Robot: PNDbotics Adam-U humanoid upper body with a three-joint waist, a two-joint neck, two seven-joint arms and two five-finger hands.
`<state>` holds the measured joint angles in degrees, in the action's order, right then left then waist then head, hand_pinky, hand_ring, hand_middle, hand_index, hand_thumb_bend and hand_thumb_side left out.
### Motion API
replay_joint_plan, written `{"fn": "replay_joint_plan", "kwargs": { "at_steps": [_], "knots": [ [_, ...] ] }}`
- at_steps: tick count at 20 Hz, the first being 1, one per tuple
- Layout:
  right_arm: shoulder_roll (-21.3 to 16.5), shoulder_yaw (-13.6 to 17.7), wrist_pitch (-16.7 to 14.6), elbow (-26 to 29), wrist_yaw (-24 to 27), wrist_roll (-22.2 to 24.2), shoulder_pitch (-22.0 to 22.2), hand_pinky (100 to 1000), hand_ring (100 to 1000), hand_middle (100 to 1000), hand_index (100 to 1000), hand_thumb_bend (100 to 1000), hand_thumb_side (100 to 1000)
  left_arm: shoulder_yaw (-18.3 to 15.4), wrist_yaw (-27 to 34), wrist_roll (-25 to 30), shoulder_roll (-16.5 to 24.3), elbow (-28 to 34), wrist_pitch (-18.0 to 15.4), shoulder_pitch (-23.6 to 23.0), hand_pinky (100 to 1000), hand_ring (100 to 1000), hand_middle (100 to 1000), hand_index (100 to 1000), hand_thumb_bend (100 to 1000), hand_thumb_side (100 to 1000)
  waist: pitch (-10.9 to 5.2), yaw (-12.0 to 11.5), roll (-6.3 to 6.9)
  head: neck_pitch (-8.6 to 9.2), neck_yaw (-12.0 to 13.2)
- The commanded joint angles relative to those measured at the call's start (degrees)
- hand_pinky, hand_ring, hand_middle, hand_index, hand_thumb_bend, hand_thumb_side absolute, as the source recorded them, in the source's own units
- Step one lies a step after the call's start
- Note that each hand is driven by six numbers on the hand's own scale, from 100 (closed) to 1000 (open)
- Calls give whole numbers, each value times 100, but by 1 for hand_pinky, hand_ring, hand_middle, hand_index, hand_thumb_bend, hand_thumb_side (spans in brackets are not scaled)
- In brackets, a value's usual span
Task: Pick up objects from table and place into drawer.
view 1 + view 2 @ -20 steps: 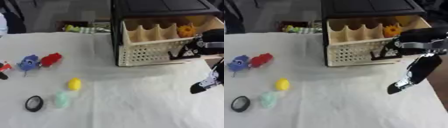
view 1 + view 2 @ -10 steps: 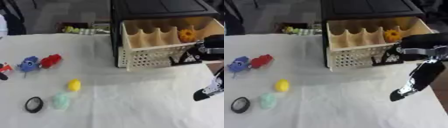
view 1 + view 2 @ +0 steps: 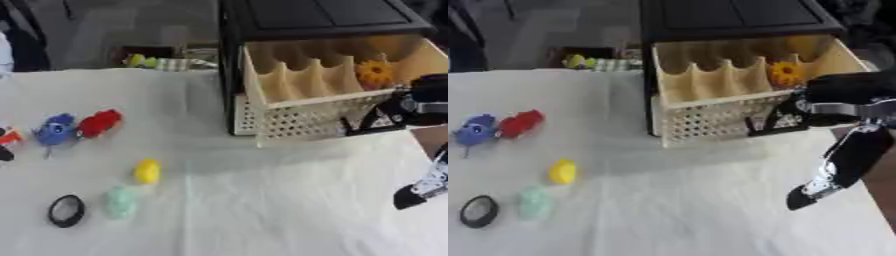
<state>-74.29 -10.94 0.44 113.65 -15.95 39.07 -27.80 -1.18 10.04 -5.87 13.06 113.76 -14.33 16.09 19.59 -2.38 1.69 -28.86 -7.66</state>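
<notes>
One orange flower-shaped toy point(image 3: 784, 74) sits in my open cream lattice-fronted drawer point(image 3: 719, 118); several coloured toys point(image 3: 146, 171) remain on the table. My right hand point(image 3: 822, 186) is at the drawer's front, pulling it open; finger state unclear.

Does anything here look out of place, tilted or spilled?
Nothing is spilled or broken. The cream drawer stands pulled out of the black cabinet and looks a little askew, with an orange toy already inside. The red toy, blue toy, yellow piece, green piece and black ring lie apart on the white cloth.
</notes>
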Motion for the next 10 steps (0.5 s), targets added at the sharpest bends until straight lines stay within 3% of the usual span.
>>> {"fn": "replay_joint_plan", "kwargs": {
  "at_steps": [1,10],
  "knots": [
    [-212,13,-59,94,177,-84,54,100,100,100,824,775,627,3,3,4,78,83,17,54,421,583,623,771,100,897,-108,3,-8,41,-1],
    [-201,-88,-172,94,442,-321,-88,100,100,100,822,781,633,16,-4,18,57,83,39,65,421,585,624,770,100,900,-94,-27,-24,48,-10]
  ]
}}
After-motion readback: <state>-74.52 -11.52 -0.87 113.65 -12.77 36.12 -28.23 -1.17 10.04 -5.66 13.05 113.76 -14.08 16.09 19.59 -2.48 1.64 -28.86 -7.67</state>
